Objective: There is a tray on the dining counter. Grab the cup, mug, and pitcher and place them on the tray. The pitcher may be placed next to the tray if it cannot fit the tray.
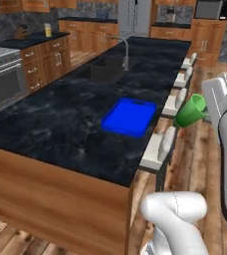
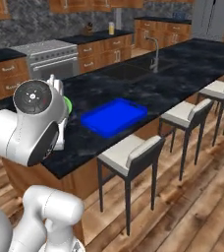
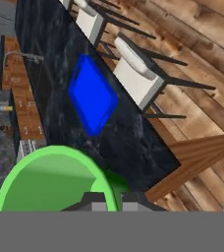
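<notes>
Cup [image 1: 191, 110], small bright green tapered tumbler with no handle, held up in the air tilted on its side, open mouth facing up and away, in front of the robot, short of the tabletop's near end. In the hand view the green rim [image 3: 55, 179] sits right at the claw [image 3: 113, 201], whose 2 dark tips are clamped together on the cup wall. In the right base view just a green sliver [image 2: 68, 105] shows behind the white wrist.

Flat bright blue rectangular tray with low rim [image 1: 130, 116] lies flat on the black marbled stone tabletop with white veins [image 1: 60, 124], near its stool-side edge, nothing on it. Cup is near the tray but apart, short of the tabletop's near end.

White-seated dark-legged stools [image 2: 129, 152] line that edge on the wood plank floor [image 2: 192, 206].

Farther: sink with grey faucet [image 1: 125, 52] set in the tabletop, steel oven [image 1: 3, 82] on the far side, small yellow container [image 1: 48, 30] on the back counter.
</notes>
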